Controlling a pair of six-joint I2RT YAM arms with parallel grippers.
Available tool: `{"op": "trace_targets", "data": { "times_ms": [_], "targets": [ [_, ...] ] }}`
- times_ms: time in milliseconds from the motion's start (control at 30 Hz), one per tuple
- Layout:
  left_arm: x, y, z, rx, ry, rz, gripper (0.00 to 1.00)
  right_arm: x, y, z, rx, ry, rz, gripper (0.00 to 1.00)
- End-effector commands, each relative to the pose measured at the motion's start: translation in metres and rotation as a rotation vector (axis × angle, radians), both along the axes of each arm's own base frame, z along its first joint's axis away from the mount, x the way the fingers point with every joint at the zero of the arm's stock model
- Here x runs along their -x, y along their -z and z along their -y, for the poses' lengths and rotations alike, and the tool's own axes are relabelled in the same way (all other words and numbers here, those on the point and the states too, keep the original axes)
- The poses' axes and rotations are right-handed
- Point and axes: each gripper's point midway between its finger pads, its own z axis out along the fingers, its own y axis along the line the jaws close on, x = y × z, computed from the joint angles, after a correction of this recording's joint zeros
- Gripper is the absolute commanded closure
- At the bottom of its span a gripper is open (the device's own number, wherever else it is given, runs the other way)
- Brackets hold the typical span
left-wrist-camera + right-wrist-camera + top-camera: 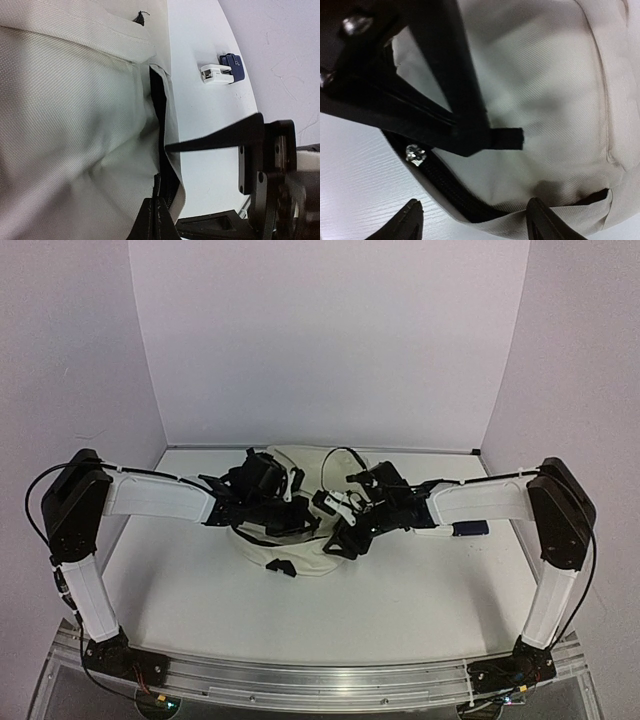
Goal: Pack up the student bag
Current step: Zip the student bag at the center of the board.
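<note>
The student bag (300, 556) lies cream-beige in the middle of the table, between both arms. My left gripper (290, 500) is on its top. In the left wrist view the left gripper (159, 212) is shut on the bag's (75, 125) black zipper edge (161, 115). My right gripper (345, 535) is at the bag's right side. In the right wrist view the right gripper (477, 222) is open, its fingertips (412, 220) either side of the bag's (545, 90) lower edge and black zipper (450, 192), and holds nothing. A shiny zipper slider (415, 154) shows.
A small white and blue object (222, 71) lies on the white table right of the bag; it also shows under the right forearm (470, 528). A black cable loops from the right gripper over the bag. Black gripper hardware (395, 75) fills the right wrist view's upper left.
</note>
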Motion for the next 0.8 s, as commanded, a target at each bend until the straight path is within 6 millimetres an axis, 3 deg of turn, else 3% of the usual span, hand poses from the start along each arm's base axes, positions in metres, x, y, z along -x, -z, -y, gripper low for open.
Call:
{"op": "trace_targets", "data": {
  "times_ms": [0, 200, 400, 500, 667, 767],
  "targets": [
    [-0.006, -0.022, 0.002, 0.064, -0.008, 0.036, 1.0, -0.011, -0.017, -0.013, 0.009, -0.037, 0.13, 0.41],
    [-0.006, -0.026, -0.015, 0.042, -0.048, 0.048, 1.0, -0.01, -0.014, 0.001, 0.059, -0.013, 0.168, 0.99],
    [0.0, -0.015, -0.051, -0.033, -0.121, 0.042, 1.0, -0.001, -0.018, 0.026, 0.1, 0.003, 0.196, 1.0],
    [0.001, -0.015, -0.071, -0.055, -0.162, 0.048, 1.0, -0.002, -0.009, 0.047, 0.139, 0.015, 0.196, 1.0],
    [0.007, -0.022, -0.1, -0.098, -0.219, 0.082, 1.0, -0.022, -0.003, 0.089, 0.185, 0.059, 0.195, 1.0],
    [0.011, -0.027, -0.104, -0.09, -0.212, 0.089, 1.0, -0.044, -0.003, 0.108, 0.228, 0.099, 0.226, 1.0]
  ]
}}
